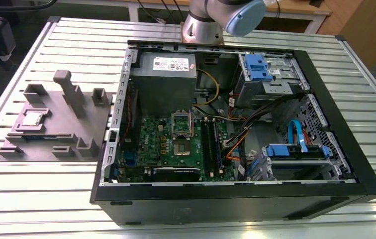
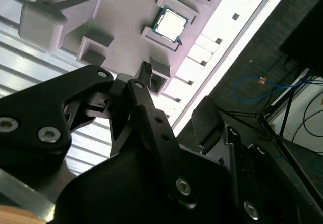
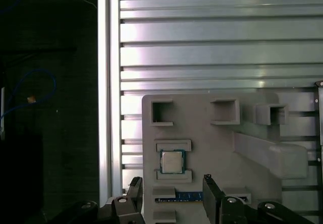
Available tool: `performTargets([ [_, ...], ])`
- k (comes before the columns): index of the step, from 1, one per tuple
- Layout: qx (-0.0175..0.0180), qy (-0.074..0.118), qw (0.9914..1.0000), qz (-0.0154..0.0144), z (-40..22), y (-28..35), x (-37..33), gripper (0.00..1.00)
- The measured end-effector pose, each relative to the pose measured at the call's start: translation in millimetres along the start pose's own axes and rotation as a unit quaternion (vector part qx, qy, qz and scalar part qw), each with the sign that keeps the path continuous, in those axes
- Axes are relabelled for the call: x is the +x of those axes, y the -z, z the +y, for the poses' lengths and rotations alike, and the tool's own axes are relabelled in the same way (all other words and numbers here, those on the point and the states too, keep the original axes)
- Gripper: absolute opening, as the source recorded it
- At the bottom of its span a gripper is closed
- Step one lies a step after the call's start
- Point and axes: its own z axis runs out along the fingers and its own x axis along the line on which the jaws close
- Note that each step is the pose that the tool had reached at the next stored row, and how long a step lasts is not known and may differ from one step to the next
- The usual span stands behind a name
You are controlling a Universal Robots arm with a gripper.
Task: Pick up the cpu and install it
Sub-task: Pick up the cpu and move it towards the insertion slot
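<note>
End effector (image 3: 170, 180) part open, empty, near cpu (image 3: 171, 161); its body cut off

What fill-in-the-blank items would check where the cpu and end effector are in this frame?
1. In the exterior view, the cpu lies to the ___ of the open case.
2. The cpu rests on a ___ fixture, not on the green motherboard.
3. In the first wrist view, the end effector is ___ and holds nothing.
Missing words: left; grey; open.
</note>
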Motion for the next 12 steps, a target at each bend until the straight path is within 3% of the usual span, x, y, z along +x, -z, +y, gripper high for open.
performTargets([
  [12, -0.0004, 0.015, 0.99989, -0.0007, -1.0, -1.4, -0.1, 0.59],
])
